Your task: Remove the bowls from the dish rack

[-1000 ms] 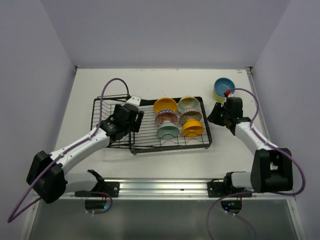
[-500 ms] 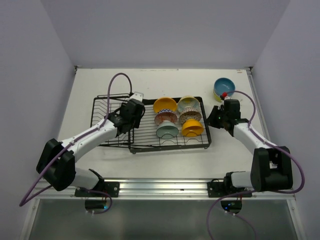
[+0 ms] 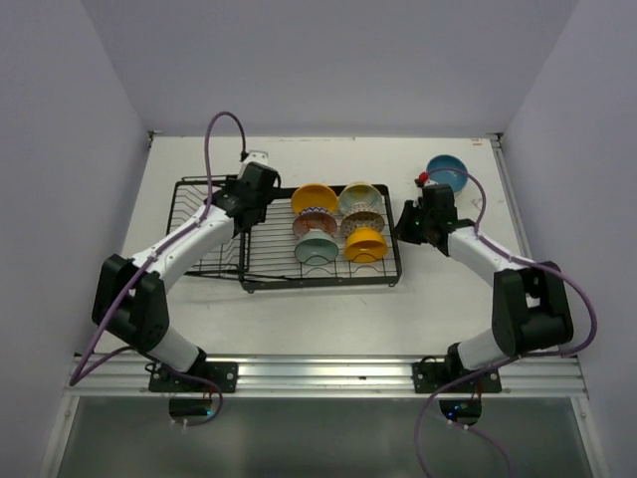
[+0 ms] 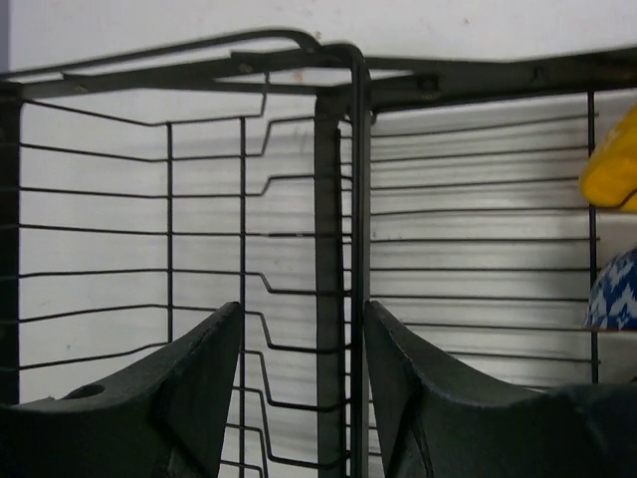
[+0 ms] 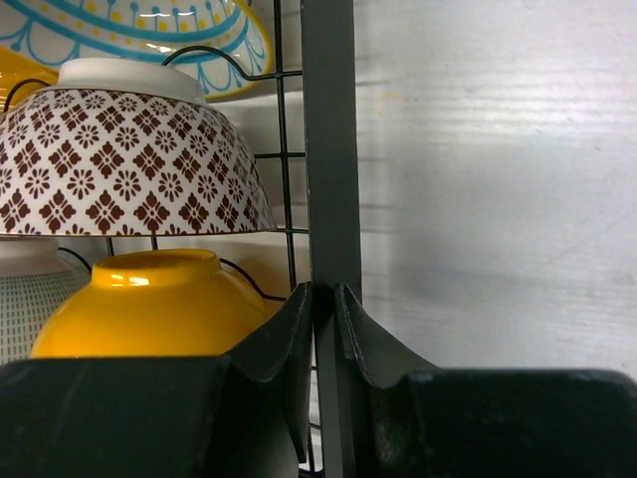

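White table [image 3: 328, 324] bearing the dish rack [image 3: 274, 261] at centre. Right gripper [image 5: 323, 299] pinches the rack's right rim bar. Left gripper [image 4: 302, 319] straddles its middle rails, half-closed; whether it grips cannot be told. Six bowls [image 3: 316, 249] sit in the rack, and a blue bowl [image 3: 448, 172] sits on the table beyond.

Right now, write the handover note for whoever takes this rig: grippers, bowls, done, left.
Left gripper: jaws astride the dish rack uprights; grip unclear.
Right gripper: shut on the rack's right edge bar.
In the rack: pale teal bowl, two orange-yellow bowls, three patterned bowls.
Done: blue bowl out on the table, far right.
Left: unload those six.
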`<action>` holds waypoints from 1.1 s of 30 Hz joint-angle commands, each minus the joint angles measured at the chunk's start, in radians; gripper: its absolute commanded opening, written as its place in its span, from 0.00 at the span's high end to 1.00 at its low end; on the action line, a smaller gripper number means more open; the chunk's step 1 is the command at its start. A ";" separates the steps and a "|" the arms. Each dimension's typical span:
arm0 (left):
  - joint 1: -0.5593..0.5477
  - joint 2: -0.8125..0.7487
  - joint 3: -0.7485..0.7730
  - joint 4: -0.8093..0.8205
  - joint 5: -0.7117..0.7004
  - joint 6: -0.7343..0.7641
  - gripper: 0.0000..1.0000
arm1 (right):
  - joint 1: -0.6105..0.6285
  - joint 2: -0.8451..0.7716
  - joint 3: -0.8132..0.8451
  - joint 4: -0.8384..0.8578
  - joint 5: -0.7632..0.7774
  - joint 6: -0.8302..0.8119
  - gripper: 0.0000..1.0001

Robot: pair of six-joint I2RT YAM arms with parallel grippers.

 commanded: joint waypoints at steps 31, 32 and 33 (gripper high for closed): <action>0.131 -0.035 0.194 0.346 0.462 0.222 0.11 | 0.075 -0.066 0.152 -0.092 0.032 0.035 0.29; 0.129 -0.022 0.202 0.345 0.463 0.236 0.11 | 0.069 -0.072 0.146 -0.089 0.025 0.037 0.28; 0.123 -0.001 0.208 0.346 0.455 0.242 0.11 | 0.060 -0.073 0.138 -0.086 0.021 0.038 0.28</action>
